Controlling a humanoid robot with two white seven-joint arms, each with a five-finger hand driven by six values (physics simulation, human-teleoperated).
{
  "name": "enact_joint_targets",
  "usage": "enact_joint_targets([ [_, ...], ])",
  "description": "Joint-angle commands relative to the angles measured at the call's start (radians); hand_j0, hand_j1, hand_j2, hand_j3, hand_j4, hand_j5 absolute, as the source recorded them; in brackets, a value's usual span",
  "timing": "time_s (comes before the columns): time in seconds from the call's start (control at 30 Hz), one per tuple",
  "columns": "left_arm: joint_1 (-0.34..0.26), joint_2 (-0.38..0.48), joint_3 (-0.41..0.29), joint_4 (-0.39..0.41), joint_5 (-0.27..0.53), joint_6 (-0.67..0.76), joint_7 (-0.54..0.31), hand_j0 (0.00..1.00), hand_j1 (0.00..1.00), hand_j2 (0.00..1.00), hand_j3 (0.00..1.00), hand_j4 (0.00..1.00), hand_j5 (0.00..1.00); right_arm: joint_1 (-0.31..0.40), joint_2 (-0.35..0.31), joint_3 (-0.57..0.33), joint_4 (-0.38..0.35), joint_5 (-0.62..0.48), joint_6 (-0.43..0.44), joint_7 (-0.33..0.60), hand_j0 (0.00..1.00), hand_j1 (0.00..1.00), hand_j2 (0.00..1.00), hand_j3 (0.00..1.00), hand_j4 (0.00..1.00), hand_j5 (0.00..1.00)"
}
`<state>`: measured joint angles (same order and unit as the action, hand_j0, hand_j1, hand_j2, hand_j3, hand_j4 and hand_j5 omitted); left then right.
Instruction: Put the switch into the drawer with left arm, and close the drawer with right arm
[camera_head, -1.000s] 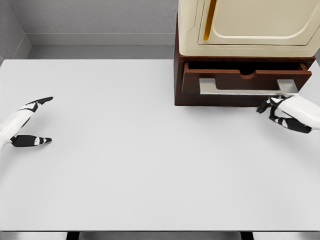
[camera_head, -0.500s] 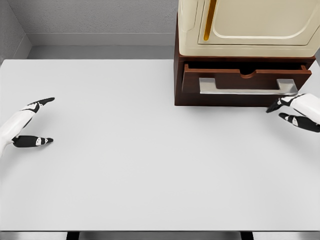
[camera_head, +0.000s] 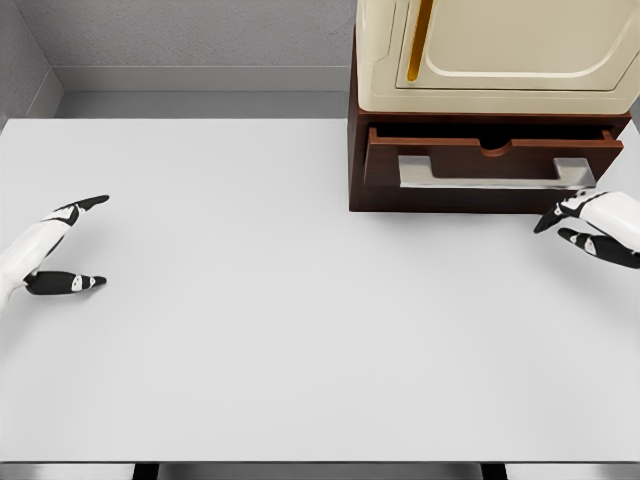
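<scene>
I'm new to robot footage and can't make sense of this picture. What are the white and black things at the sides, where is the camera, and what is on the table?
This is a simulator's render, seen from a camera on a humanoid robot's head, looking down at a white table. The white and black shapes are its two five-finger hands: the left hand near the left edge, the right hand at the right. Both have spread fingers and hold nothing. At the back right stands a dark wooden cabinet with a drawer pulled slightly out, bearing a pale handle. A cream appliance sits on top. No switch is visible.
</scene>
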<state>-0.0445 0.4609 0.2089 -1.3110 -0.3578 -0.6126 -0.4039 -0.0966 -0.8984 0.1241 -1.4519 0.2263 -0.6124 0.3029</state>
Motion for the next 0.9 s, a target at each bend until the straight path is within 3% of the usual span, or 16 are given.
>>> enact_joint_targets([
  [0.0,0.002,0.001,0.0,-0.001,0.008,0.002,0.0,1.0,1.0,1.0,1.0,1.0,1.0,0.0,0.006,0.003,0.015,-0.005,0.002,0.001,0.49,0.49,0.49,0.49,0.49,0.49],
  [0.87,0.002,0.001,0.001,-0.001,0.007,0.002,0.0,1.0,1.0,1.0,1.0,1.0,1.0,-0.138,0.093,0.061,0.024,-0.008,0.002,0.007,0.5,0.5,0.5,0.5,0.5,0.5],
])
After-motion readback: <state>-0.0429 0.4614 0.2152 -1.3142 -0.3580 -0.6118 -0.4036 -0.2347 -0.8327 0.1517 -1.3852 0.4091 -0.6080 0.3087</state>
